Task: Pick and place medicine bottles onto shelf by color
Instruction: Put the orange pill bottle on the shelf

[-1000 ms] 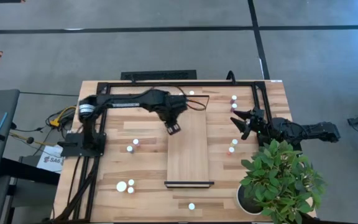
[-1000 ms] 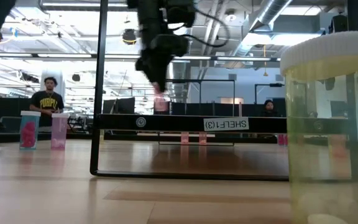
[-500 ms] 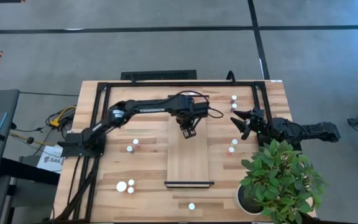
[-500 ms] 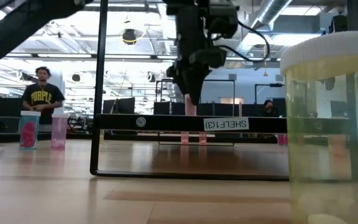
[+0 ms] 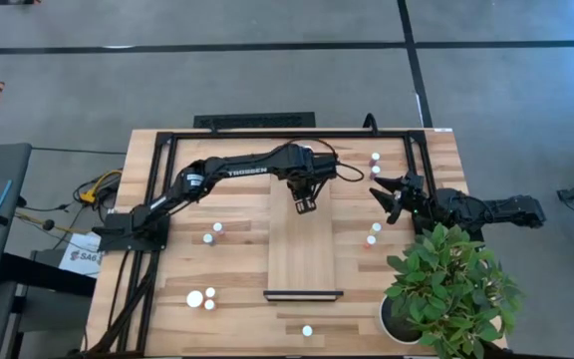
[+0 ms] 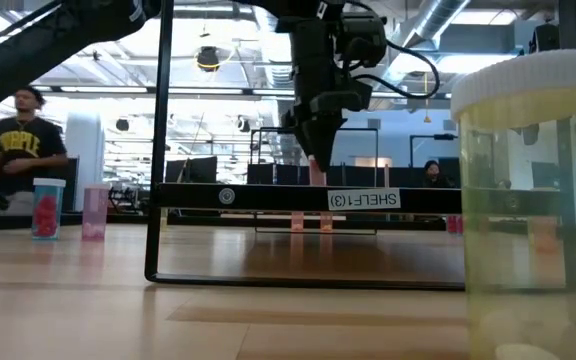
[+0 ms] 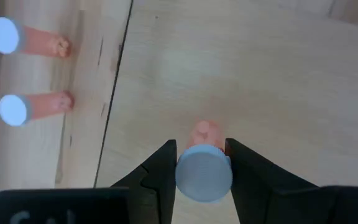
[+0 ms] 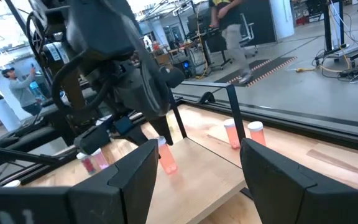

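Left gripper [image 7: 197, 167] clamps a pink, white-capped medicine bottle [image 7: 204, 171] just above the far end of the shelf [image 5: 302, 249]. We judge the shelf bare so far, with the other bottles [image 5: 208, 298] scattered around the slatted tabletop [image 5: 217, 254]. Right gripper [image 5: 387, 197] waits at the right edge, fingers apart, holding nothing.

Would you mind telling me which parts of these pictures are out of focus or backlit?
Low view: the big near bottle is blurred, and the left gripper is a dark shape against bright ceiling lights. Left wrist view: the held bottle is soft. High view: evenly lit.
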Available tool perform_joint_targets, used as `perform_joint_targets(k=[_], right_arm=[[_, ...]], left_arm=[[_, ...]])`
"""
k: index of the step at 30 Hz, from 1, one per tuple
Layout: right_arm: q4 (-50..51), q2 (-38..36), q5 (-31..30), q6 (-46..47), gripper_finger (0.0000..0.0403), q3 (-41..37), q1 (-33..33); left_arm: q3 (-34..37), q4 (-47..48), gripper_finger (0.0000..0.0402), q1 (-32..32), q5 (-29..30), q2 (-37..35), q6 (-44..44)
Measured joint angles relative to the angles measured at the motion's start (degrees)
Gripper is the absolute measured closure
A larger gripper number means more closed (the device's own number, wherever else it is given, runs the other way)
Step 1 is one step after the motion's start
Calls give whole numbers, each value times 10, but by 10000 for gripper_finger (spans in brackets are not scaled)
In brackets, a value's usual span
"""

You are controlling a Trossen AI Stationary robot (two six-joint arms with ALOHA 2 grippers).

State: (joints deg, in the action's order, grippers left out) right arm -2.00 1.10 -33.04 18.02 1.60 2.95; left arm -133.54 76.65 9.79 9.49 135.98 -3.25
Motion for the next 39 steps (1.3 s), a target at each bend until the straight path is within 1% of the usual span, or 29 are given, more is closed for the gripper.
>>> perform_joint_targets(k=[7, 12, 15, 17, 20, 29, 35, 39], right_arm=[[0, 0, 0, 0, 152, 0, 0], [0, 0, 0, 0, 152, 0, 0], [0, 0, 0, 0, 152, 0, 0], [0, 0, 0, 0, 152, 0, 0], [0, 0, 0, 0, 152, 0, 0], [0, 0, 0, 0, 152, 0, 0], [0, 0, 0, 0, 152, 0, 0], [0, 0, 0, 0, 152, 0, 0]], left_arm=[[5, -3, 297, 11, -4, 0, 62], [6, -17, 297, 11, -1, 0, 87], [6, -15, 297, 11, -2, 0, 86], [6, -13, 297, 8, -2, 0, 65], [6, -11, 297, 5, -2, 0, 11], [6, -12, 291, 11, -3, 1, -205], [6, -12, 290, 24, -41, 1, -258], [6, -11, 290, 28, -47, 1, -290]])
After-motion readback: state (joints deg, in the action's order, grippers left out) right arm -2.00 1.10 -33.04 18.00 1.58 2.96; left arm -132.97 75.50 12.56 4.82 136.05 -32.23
